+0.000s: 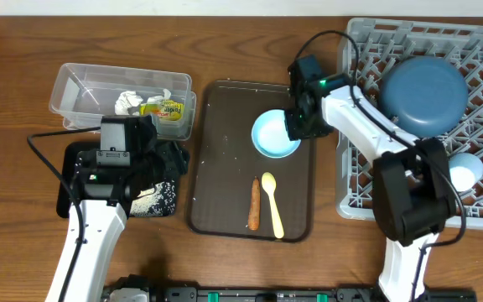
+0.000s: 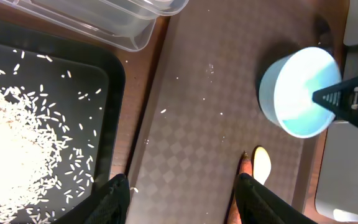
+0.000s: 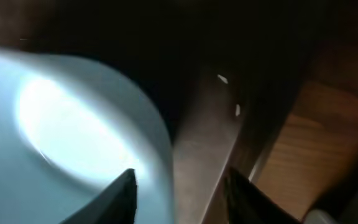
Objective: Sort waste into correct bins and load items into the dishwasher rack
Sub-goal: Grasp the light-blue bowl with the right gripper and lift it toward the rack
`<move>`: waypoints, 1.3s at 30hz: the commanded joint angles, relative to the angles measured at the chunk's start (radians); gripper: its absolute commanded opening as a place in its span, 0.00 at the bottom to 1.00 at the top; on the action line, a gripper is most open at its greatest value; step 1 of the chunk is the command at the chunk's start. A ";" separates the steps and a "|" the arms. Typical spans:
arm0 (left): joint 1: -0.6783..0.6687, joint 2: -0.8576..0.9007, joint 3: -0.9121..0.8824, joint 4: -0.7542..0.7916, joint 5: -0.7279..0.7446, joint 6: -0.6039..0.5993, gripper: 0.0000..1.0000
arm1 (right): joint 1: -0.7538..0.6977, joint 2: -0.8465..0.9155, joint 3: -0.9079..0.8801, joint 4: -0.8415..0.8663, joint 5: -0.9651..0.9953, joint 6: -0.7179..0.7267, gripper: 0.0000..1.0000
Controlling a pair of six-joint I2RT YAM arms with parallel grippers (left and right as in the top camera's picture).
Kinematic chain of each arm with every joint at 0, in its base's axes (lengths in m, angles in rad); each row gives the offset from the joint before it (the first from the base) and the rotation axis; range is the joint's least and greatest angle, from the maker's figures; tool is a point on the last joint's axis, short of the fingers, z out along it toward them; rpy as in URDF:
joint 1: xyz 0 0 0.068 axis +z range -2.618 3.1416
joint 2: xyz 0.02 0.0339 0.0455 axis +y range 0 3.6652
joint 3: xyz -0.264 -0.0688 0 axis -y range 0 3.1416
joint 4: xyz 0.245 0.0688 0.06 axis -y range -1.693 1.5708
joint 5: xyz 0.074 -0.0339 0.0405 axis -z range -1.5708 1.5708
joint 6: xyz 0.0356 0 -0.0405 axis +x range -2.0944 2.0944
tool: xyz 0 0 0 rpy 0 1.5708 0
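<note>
A light blue cup stands on the brown serving tray. My right gripper straddles its right rim: in the right wrist view the right gripper is open, one finger inside the cup, the other outside with a gap to the wall. My left gripper hangs open and holds nothing over the tray's left edge. The orange-brown stick and pale yellow spoon lie side by side on the tray. Tissue and a wrapper lie in the clear tub. Rice covers the black tray.
The grey dishwasher rack fills the right side. It holds the dark blue plate and a white cup. A few rice grains are scattered on the brown tray. The left arm covers part of the black tray.
</note>
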 commanded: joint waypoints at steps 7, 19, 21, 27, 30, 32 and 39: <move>0.005 0.002 0.009 -0.003 0.005 0.005 0.57 | 0.012 0.019 0.011 0.002 0.011 0.029 0.14; 0.005 0.002 0.009 -0.003 0.005 0.005 0.57 | -0.026 -0.109 0.012 -0.034 0.068 -0.030 0.01; 0.005 0.002 0.009 -0.003 0.005 0.005 0.57 | -0.041 -0.165 0.012 -0.032 0.072 -0.059 0.01; 0.005 0.002 0.009 -0.003 0.001 0.005 0.57 | -0.124 -0.380 0.012 0.000 0.165 -0.131 0.01; 0.005 0.002 0.009 -0.003 0.001 0.005 0.57 | -0.174 -0.472 0.012 0.026 0.269 -0.202 0.01; 0.005 0.002 0.009 -0.003 0.001 0.005 0.57 | -0.208 -0.518 0.012 0.042 0.385 -0.244 0.01; 0.005 0.002 0.009 -0.003 0.002 0.005 0.57 | -0.313 -0.559 0.012 0.134 0.872 -0.365 0.01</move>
